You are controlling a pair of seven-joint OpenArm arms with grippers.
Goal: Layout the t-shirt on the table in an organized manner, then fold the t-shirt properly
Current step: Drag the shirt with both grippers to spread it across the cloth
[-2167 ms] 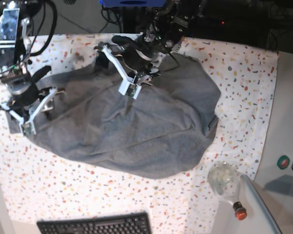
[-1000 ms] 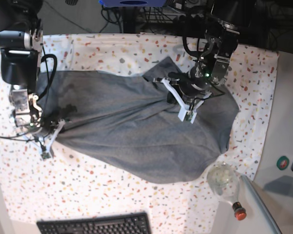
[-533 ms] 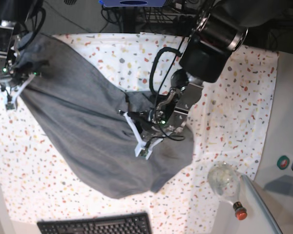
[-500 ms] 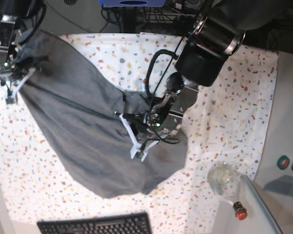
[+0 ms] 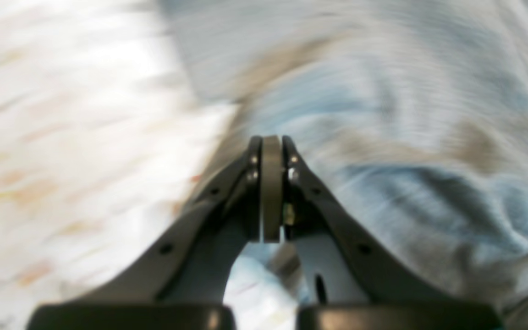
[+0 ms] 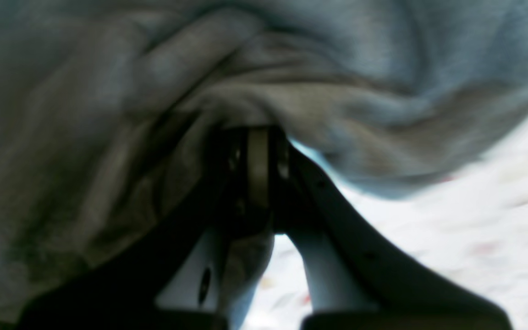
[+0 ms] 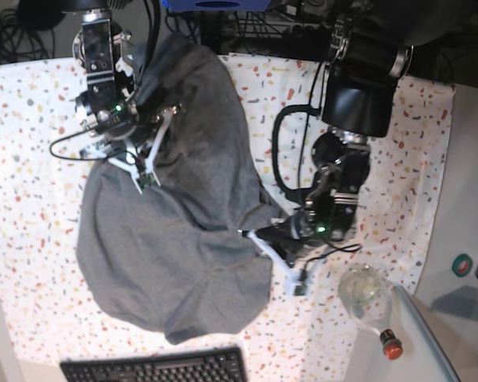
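Speckled white cloth is covering the bench, with red, yellow, grey and orange flecks showing all around the garment. Across its middle, the t-shirt is lying in a rumpled grey mass, its lower part bunched into a rounded heap toward the near edge, its upper part running up in a narrower band toward the far edge.

At the upper part of that band, the right gripper is pinching a gather of the fabric, its jaws closed tight on it. From the right wrist view, the same right gripper is showing its jaws pressed together with folds of the t-shirt bulging over and around them, and the pale bench is blurring past on the right.

At the garment's right edge, the left gripper is nipping the hem, jaws squeezed shut on the cloth. In the left wrist view, the left gripper is showing no gap between its jaws, the t-shirt is spreading grey to the right, and the flecked bench is smearing past on the left.

Near the front edge, a black keyboard is lying, and a clear glass bottle with a red cap is resting beside the cloth's right corner.
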